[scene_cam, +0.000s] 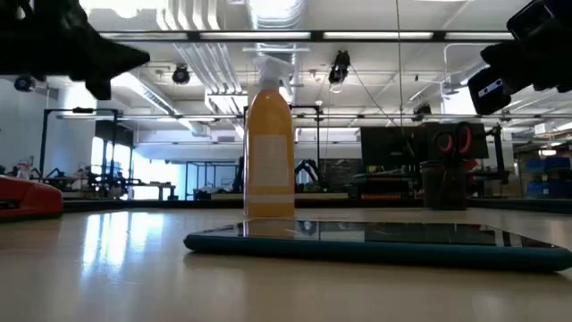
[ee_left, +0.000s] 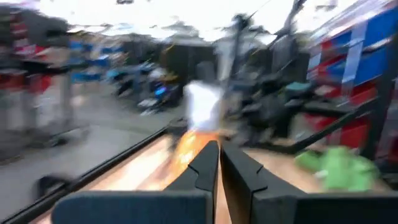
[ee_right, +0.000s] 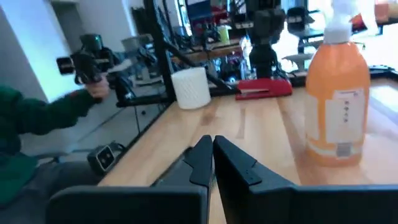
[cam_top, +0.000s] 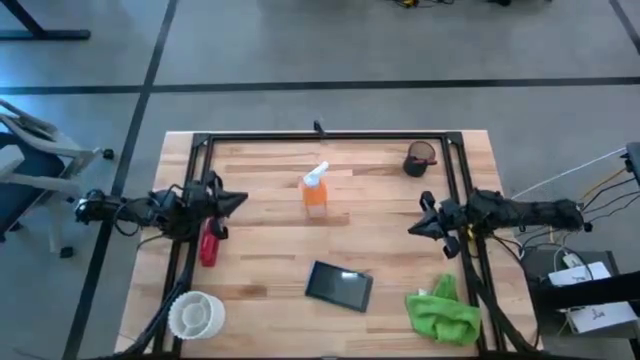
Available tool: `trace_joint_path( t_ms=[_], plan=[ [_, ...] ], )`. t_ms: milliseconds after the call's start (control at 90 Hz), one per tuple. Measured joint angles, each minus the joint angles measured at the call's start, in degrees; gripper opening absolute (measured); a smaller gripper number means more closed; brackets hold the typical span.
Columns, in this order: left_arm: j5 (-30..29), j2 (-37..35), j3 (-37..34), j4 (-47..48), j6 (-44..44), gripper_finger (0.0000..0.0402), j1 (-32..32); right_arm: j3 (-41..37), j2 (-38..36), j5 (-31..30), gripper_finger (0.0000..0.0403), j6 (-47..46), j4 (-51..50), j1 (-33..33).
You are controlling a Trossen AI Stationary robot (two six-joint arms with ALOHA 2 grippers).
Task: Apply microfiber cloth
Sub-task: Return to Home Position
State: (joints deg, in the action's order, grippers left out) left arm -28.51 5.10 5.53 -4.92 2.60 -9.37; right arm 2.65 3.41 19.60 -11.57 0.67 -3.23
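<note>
Microfiber cloth (cam_top: 441, 312) lies bunched by the table (cam_top: 260, 250) corner — untouched.

Grey concrete floor (cam_top: 350, 50), ceiling strip lights (scene_cam: 384, 36)

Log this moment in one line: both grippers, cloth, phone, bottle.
left gripper: shut, empty, raised | right gripper: shut, empty, raised | microfiber cloth: crumpled on table, unheld | phone: flat | spray bottle: upright
</note>
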Motion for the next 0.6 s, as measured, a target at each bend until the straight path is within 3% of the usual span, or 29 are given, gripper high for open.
trace_joint_path(
  t_ms=[156, 378, 600],
  plan=[
    [-1.01, -2.86, -1.36, 7.99, 4.43, 0.0, 0.0, -1.04, 2.02, 2.57, 0.0, -0.03, 0.91, -6.67],
    [0.71, -4.97, -3.68, 4.26, 0.91, 0.0, -0.2, -1.46, 1.74, 2.49, 0.0, 2.97, 7.62, -7.63],
    [2.55, -3.56, -4.44, 2.08, 0.04, 0.0, -0.35, -1.92, 1.94, 3.36, 0.0, 2.16, 7.79, -7.58]
  ],
)
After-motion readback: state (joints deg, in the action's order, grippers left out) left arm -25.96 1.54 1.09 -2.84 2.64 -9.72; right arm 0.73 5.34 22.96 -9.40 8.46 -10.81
